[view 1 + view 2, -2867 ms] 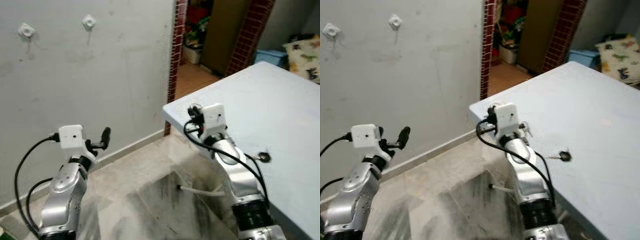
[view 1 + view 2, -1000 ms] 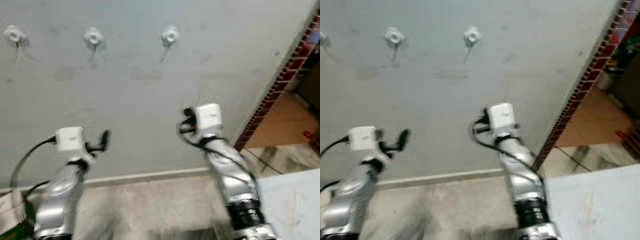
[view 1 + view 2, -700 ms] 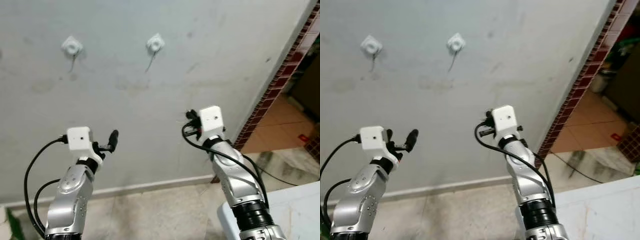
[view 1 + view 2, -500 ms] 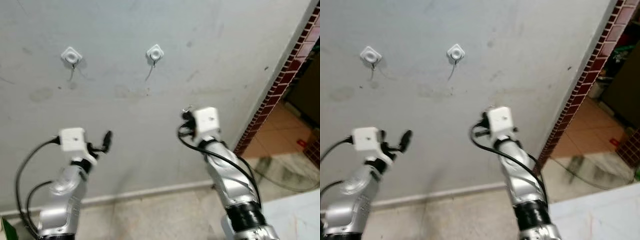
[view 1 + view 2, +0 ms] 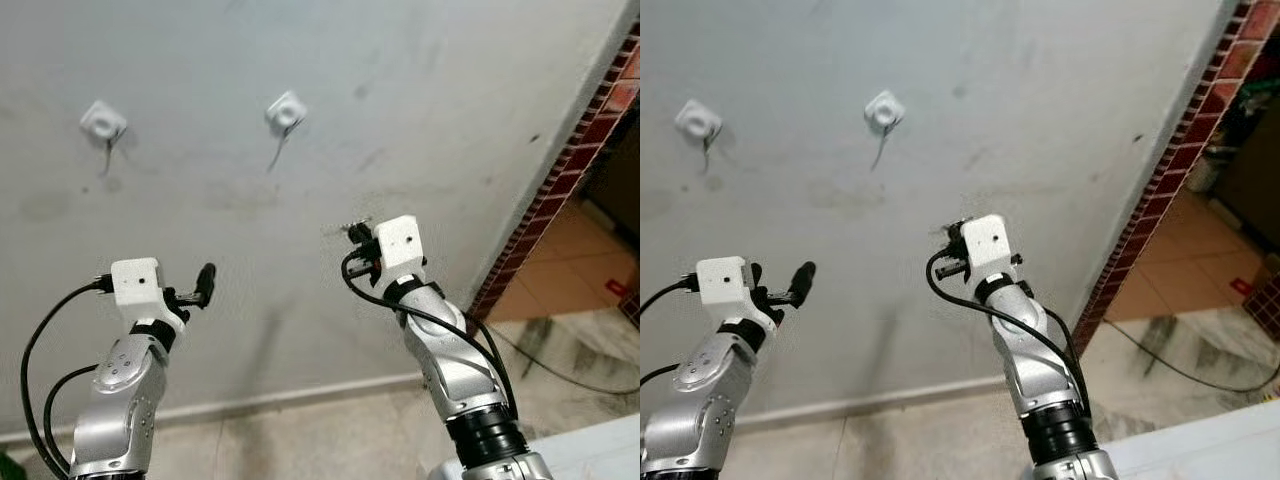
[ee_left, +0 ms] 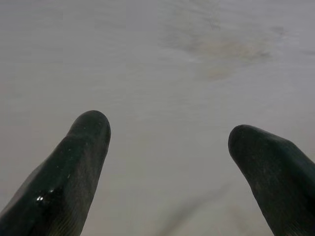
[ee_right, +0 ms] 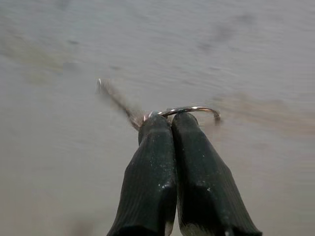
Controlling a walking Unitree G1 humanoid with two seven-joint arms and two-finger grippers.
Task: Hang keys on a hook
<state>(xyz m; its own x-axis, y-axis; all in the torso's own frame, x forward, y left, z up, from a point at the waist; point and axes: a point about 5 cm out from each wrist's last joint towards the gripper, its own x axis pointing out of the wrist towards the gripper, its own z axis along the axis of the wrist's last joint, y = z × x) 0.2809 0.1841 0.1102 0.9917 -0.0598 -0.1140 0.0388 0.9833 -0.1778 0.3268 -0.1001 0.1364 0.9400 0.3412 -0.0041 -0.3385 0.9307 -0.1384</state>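
The right gripper (image 7: 165,118) has its two long black fingers pressed together on a thin metal key ring (image 7: 193,110), pinching it at the very tips so that an arc of the ring and one small blurred silver key (image 7: 114,98) stick out beyond them. Seen from the head, that arm is raised in front of the pale grey plaster wall (image 5: 430,90), below and to the right of the nearer white square wall hook (image 5: 286,110); a second white square wall hook (image 5: 103,121) sits further left, and the keys are well apart from both. The left gripper (image 6: 167,142) is spread wide and holds nothing, facing bare wall. The bunch looks light and rigid, smooth metal that could slip or swivel in such a fingertip pinch, so the sensible hold is on the ring itself, leaving its open loop free to pass over the hook's peg. Much is hard to make out: the key is smeared in the right wrist view, how many keys hang on the ring cannot be told, and in the head views the ring is a small speck at the gripper's front. The shape of each hook's peg is too small to read.
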